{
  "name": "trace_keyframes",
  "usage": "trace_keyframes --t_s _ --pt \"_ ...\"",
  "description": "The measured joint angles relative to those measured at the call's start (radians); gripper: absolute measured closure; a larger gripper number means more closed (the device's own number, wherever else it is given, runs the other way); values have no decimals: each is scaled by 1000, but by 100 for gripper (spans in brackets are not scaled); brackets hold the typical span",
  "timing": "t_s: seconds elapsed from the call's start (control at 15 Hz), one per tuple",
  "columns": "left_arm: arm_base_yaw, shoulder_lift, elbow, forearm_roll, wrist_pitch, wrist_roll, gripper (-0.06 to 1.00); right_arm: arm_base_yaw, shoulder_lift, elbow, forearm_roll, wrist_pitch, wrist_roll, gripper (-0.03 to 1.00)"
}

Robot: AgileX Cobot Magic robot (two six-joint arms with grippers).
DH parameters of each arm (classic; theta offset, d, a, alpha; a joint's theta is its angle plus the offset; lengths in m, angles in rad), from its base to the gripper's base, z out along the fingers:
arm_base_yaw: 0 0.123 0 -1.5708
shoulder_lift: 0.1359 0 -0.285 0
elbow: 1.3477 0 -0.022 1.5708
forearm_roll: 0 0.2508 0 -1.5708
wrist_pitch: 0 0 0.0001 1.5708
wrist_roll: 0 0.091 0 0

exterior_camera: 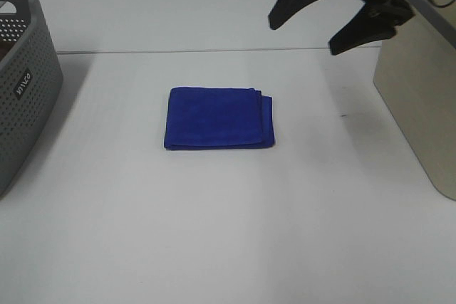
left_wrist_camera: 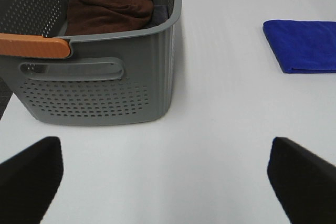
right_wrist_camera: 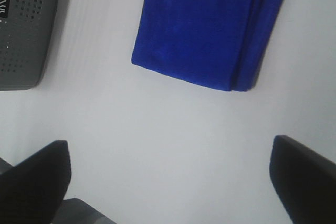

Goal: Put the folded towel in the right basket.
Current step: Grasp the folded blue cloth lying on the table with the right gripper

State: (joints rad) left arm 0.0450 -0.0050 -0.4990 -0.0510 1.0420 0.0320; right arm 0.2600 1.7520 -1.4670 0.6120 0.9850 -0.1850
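**Item:** folded towel (exterior_camera: 217, 119), blue, lying flat mid-counter (exterior_camera: 214, 233), touched by nothing.
**Destination:** right basket (exterior_camera: 420, 105), beige, at the counter's right edge, well apart from the towel. Its interior is not visible.
**Right gripper** (exterior_camera: 305, 37): jaws spread wide, empty, raised above the counter beyond the towel.
**Left gripper** (left_wrist_camera: 168, 182): jaws wide, empty, near the grey basket (left_wrist_camera: 105, 77), which holds a brown cloth (left_wrist_camera: 110, 6).
**Status:** by judgement, no step is done yet. Descent, grasp, carry and release all remain.
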Motion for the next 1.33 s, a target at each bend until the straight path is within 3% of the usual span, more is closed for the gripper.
trace_keyframes --t_s 0.27,0.67,1.0,1.33 --pt "0 0 0 0 0 0 -4 11 315 -280 3 26 -6 0" --pt "0 0 0 0 0 0 -4 10 608 -512 -74 80 96 0" --pt "0 0 0 0 0 0 -4 -40 730 -551 -80 79 145 0" --pt "0 0 0 0 0 0 -4 -24 757 -565 -59 78 147 0"
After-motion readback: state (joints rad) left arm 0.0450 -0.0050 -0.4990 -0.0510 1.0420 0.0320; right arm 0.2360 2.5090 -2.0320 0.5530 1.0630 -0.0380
